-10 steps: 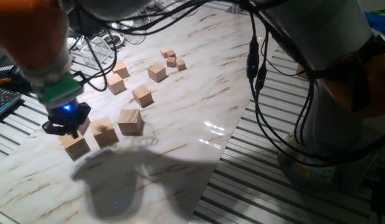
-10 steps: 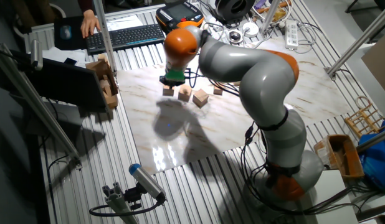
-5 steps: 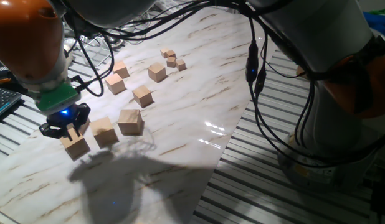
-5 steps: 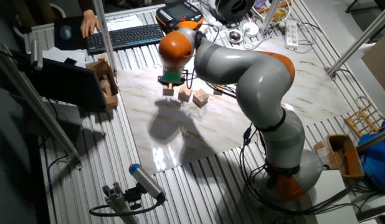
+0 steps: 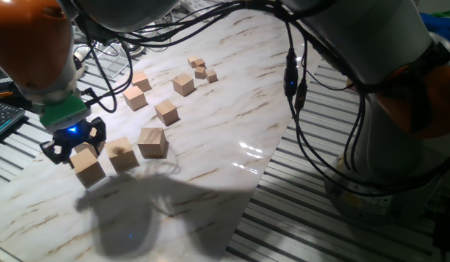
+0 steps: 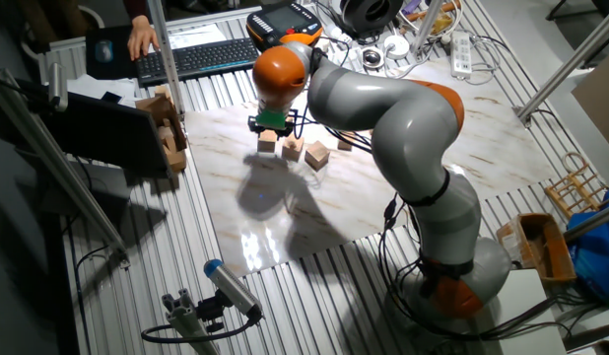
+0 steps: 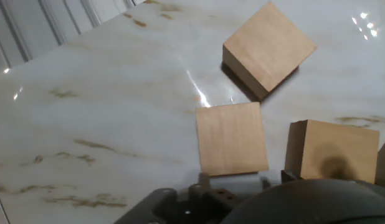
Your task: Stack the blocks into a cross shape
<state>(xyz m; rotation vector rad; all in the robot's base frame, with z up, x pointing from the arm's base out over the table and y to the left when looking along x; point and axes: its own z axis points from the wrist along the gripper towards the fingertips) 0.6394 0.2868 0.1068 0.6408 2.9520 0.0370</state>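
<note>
Three large tan blocks stand in a loose row near the front left of the marble board: a left block (image 5: pixel 88 167), a middle block (image 5: pixel 123 156) and a right block (image 5: pixel 153 142). In the other fixed view the same row runs left block (image 6: pixel 267 146), middle block (image 6: pixel 292 150), right block (image 6: pixel 317 156). My gripper (image 5: pixel 73 148) hangs open just over the left block, its fingers spread to either side. The hand view shows one block (image 7: pixel 232 138) straight below, another block (image 7: pixel 269 46) farther off and a third block (image 7: pixel 332 152) to the right. Whether the fingers touch a block cannot be told.
Medium wooden cubes (image 5: pixel 167 111) (image 5: pixel 136 98) (image 5: pixel 183 86) lie farther back on the board, and several tiny cubes (image 5: pixel 201 69) sit behind them. Cables (image 5: pixel 294 80) hang from the arm over the board's right side. A keyboard (image 5: pixel 3 120) lies at the left edge.
My gripper has shifted slightly left over the left block and its fingers look spread wider. The blocks have not moved.
</note>
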